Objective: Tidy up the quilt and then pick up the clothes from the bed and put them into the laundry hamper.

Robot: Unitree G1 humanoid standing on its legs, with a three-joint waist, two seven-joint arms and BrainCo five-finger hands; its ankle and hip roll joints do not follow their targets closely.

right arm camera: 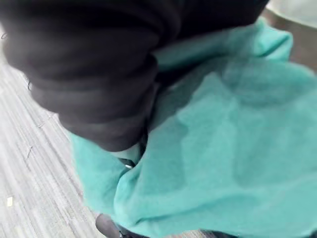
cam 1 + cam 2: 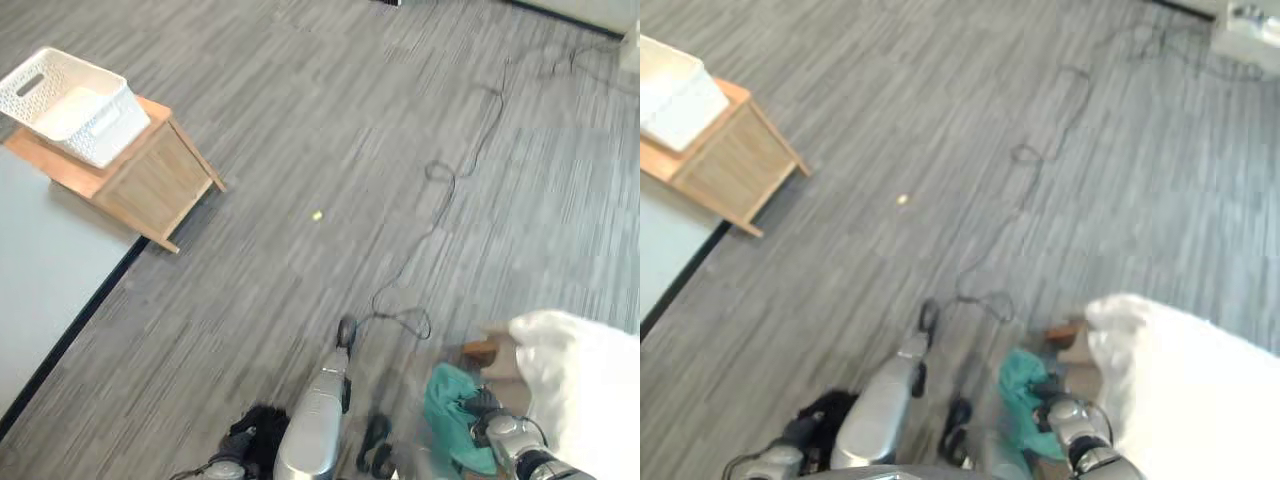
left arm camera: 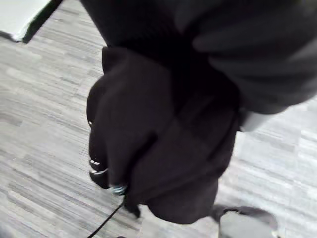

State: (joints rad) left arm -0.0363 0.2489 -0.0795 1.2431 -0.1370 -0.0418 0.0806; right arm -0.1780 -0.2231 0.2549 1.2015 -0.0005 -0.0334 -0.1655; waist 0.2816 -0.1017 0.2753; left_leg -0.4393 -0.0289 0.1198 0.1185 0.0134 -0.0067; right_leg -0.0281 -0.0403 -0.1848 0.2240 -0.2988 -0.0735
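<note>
Carrying step: right hand [image 2: 500,432] clutching teal cloth [image 2: 450,405], left hand [image 3: 106,171] curled around black garment [image 3: 168,148]. Best to keep both grips tight, turn toward white hamper [image 2: 65,105] on wooden stand [image 2: 150,180], release only above its rim.

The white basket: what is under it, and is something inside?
The white basket stands on a wooden stand on the grey floor. Its inside looks pale; whether it holds anything cannot be told.
</note>
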